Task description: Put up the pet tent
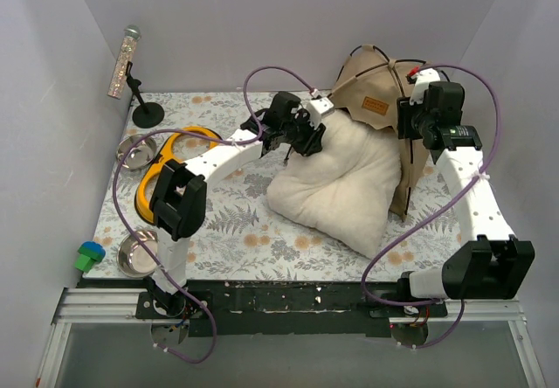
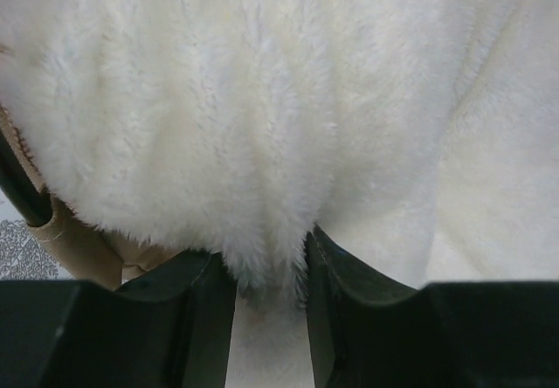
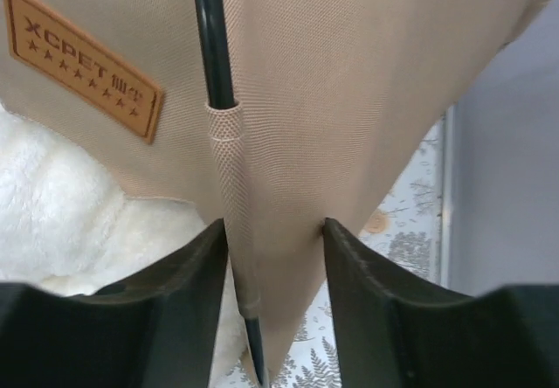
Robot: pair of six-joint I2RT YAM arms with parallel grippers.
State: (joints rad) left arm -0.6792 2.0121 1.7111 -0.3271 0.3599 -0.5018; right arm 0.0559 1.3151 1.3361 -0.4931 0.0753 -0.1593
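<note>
The tan pet tent (image 1: 371,78) lies collapsed at the back right, its black poles crossing on top. The fluffy cream cushion (image 1: 345,183) lies in front of it, partly under its edge. My left gripper (image 1: 307,135) is at the cushion's upper left edge. In the left wrist view it (image 2: 269,266) is part open around a tuft of the cushion (image 2: 279,100). My right gripper (image 1: 409,130) is at the tent's right side. In the right wrist view it (image 3: 275,231) is closing on tent fabric (image 3: 349,82) beside a black pole (image 3: 212,38) in its sleeve. The label patch (image 3: 83,60) shows at upper left.
A yellow bowl stand (image 1: 166,165) with a metal bowl (image 1: 135,152) beside it sits at the left, and another metal bowl (image 1: 140,252) lies near the front left. A green and blue toy (image 1: 89,255) is at the left edge. A toy on a black stand (image 1: 127,60) is at the back left. White walls enclose the floral mat (image 1: 236,231).
</note>
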